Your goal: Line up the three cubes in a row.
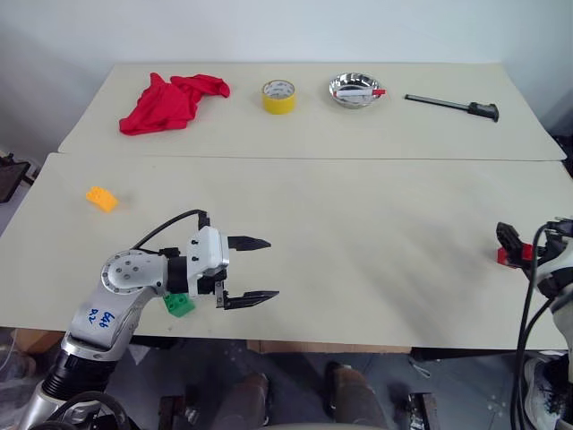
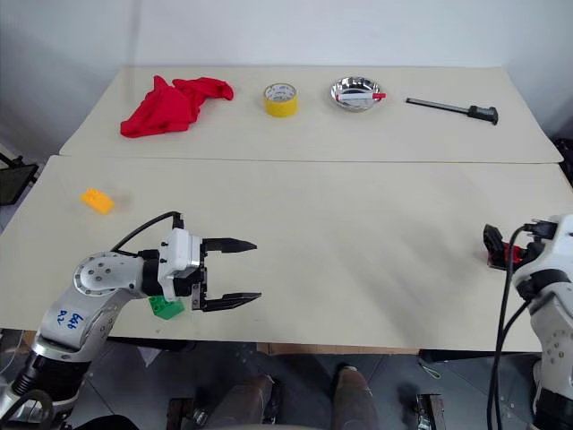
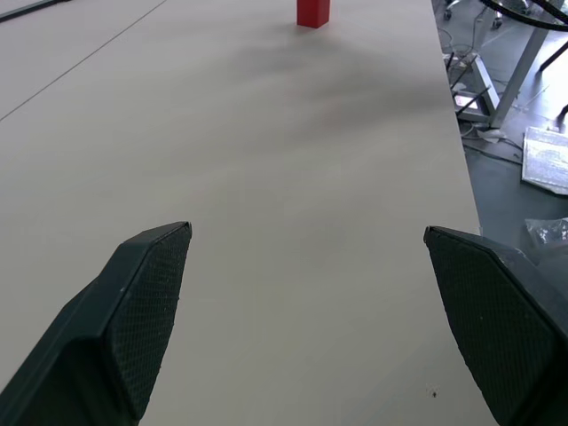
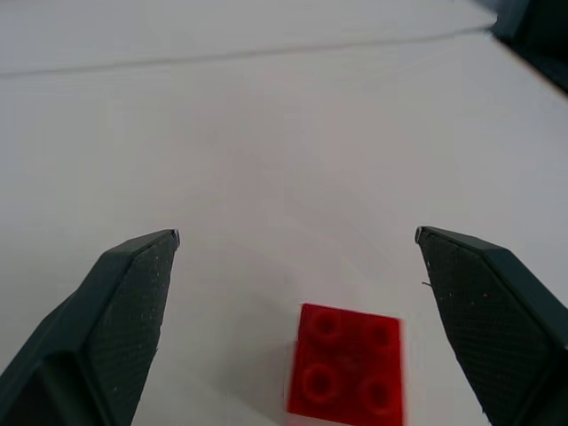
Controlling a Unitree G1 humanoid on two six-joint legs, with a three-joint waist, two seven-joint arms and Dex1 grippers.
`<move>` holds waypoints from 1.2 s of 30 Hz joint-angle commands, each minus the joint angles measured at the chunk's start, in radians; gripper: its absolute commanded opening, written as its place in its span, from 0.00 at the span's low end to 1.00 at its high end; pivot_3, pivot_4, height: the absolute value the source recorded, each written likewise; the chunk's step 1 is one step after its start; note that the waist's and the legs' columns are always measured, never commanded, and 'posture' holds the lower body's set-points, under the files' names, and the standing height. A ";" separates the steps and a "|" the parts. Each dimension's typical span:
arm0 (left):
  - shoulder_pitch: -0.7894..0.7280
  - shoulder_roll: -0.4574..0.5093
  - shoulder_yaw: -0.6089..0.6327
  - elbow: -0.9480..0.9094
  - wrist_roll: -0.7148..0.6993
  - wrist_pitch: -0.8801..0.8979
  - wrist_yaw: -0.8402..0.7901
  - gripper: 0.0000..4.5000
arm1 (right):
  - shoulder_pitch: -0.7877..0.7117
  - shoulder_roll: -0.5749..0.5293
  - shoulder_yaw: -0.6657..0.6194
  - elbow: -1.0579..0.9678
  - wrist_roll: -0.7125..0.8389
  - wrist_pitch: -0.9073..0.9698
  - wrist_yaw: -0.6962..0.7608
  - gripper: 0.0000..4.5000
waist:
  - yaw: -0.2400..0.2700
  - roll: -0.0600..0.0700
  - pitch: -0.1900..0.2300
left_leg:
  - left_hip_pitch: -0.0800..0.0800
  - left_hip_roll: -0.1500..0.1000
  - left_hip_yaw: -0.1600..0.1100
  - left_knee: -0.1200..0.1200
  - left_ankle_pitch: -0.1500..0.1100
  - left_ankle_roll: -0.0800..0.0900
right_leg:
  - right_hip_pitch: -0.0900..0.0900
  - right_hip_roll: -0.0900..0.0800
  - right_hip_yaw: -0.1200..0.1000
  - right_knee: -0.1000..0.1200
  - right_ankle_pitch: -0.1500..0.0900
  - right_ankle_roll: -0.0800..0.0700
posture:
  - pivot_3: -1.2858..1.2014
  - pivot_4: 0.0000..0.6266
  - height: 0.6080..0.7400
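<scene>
The left gripper (image 1: 258, 270), at lower left of the head view, stands wide open and holds nothing, its fingers pointing toward frame centre. The right gripper (image 4: 297, 238), at the right edge, is also wide open and empty; the red cube (image 4: 346, 362) lies on the table (image 1: 358, 233) between its fingers, untouched. Three cubes in all: the red one, a green cube (image 1: 178, 305) at lower left beneath the left wrist, and an orange-yellow cube (image 1: 101, 198) at mid left.
</scene>
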 commanded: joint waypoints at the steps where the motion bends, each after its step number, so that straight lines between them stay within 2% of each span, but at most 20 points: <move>1: 0.004 0.001 0.007 -0.016 0.011 -0.020 0.001 0.99 | 0.002 0.008 0.008 -0.024 -0.035 0.018 -0.030 1.00 | 0.000 0.000 0.000 | 0.000 0.000 0.000 0.000 0.000 0.001 | 0.000 0.000 -0.001 0.000 0.000 0.000 | 0.52 0.24 1.00; 4: 0.006 0.005 0.016 -0.011 0.020 -0.029 0.007 1.00 | 0.001 0.034 0.019 -0.029 -0.062 0.024 -0.066 0.86 | -0.003 0.000 0.000 | 0.000 -0.001 0.001 0.000 -0.001 0.002 | 0.000 0.000 -0.002 -0.001 0.000 0.000 | 0.52 0.24 1.00; 9: 0.006 0.010 0.029 -0.002 0.029 -0.039 0.004 1.00 | 0.001 0.061 0.027 -0.062 -0.066 0.018 -0.054 0.48 | -0.004 0.000 0.000 | 0.000 -0.001 0.001 0.000 -0.001 0.002 | 0.000 0.000 -0.002 -0.001 0.000 0.000 | 0.52 0.24 1.00; 11: 0.008 0.014 0.038 0.001 0.031 -0.041 0.005 1.00 | -0.011 0.053 0.051 -0.083 -0.044 -0.020 0.018 0.34 | -0.006 0.000 0.000 | 0.000 -0.001 0.001 0.000 -0.001 0.002 | 0.000 0.000 -0.002 0.000 0.000 0.000 | 0.52 0.24 1.00; 13: 0.010 0.017 0.049 0.002 0.032 -0.040 0.006 1.00 | -0.032 0.012 0.111 -0.121 0.021 -0.045 0.198 0.34 | -0.013 0.000 0.000 | 0.000 0.000 0.002 0.000 -0.001 0.002 | 0.000 0.001 -0.002 0.000 0.000 0.000 | 0.52 0.24 1.00; 15: 0.016 0.023 0.063 0.005 0.030 -0.037 0.008 1.00 | -0.050 -0.082 0.229 -0.163 0.076 -0.078 0.479 0.34 | -0.023 0.001 0.000 | 0.000 0.001 0.003 0.000 -0.001 0.002 | 0.000 0.003 -0.001 0.000 0.001 0.001 | 0.52 0.24 1.00; 17: 0.021 0.027 0.073 0.012 0.026 -0.036 0.005 1.00 | -0.074 -0.212 0.390 -0.156 0.049 -0.130 0.748 0.34 | -0.029 0.001 0.000 | 0.001 0.002 0.003 0.000 -0.001 0.002 | 0.000 0.004 0.000 -0.001 0.001 0.001 | 0.52 0.24 1.00; 19: 0.029 0.028 0.080 0.014 0.023 -0.031 0.002 1.00 | -0.160 -0.299 0.577 -0.082 -0.050 -0.177 0.910 0.34 | -0.029 -0.002 0.000 | 0.001 0.005 0.004 0.000 -0.002 0.001 | 0.001 0.007 -0.001 -0.002 0.001 0.001 | 0.52 0.24 1.00; 20: 0.033 0.028 0.081 0.014 0.023 -0.029 0.001 1.00 | -0.209 -0.314 0.650 -0.043 -0.089 -0.188 0.954 0.34 | -0.030 -0.004 0.000 | 0.001 0.007 0.003 0.000 -0.002 0.000 | 0.001 0.008 -0.002 -0.003 0.001 0.001 | 0.52 0.24 1.00; 22: 0.044 0.030 0.089 0.004 0.016 -0.018 0.005 1.00 | -0.333 -0.254 0.773 0.059 -0.157 -0.247 1.013 0.34 | -0.030 -0.006 0.001 | 0.002 0.008 0.003 0.001 -0.002 -0.001 | 0.001 0.008 -0.002 -0.003 0.000 0.001 | 0.52 0.24 1.00; 26: 0.052 0.041 0.099 -0.018 0.011 0.000 0.004 1.00 | -0.477 -0.138 0.906 0.252 -0.278 -0.432 1.112 0.34 | -0.030 -0.007 0.001 | 0.001 0.008 0.004 0.001 -0.003 -0.002 | -0.001 0.008 -0.001 -0.002 0.000 0.000 | 0.52 0.24 1.00; 30: 0.062 0.058 0.123 -0.020 0.009 0.002 0.000 1.00 | -0.537 -0.068 0.925 0.370 -0.316 -0.529 1.164 0.34 | -0.029 -0.008 0.001 | 0.000 0.008 0.003 0.001 -0.003 -0.003 | -0.001 0.008 -0.002 -0.003 0.000 0.000 | 0.52 0.24 1.00; 34: 0.069 0.061 0.138 -0.019 0.009 -0.001 0.005 1.00 | -0.550 -0.045 0.925 0.435 -0.335 -0.586 1.221 0.34 | -0.029 -0.008 0.001 | 0.001 0.009 0.003 0.001 -0.003 -0.003 | -0.001 0.008 -0.002 -0.002 0.000 0.000 | 0.52 0.24 1.00; 36: 0.075 0.059 0.150 -0.022 0.014 -0.008 0.018 1.00 | -0.561 -0.022 0.912 0.487 -0.338 -0.657 1.237 0.50 | -0.031 -0.008 0.001 | 0.001 0.009 0.003 0.001 -0.003 -0.003 | -0.001 0.008 -0.002 -0.002 0.000 -0.001 | 0.52 0.24 1.00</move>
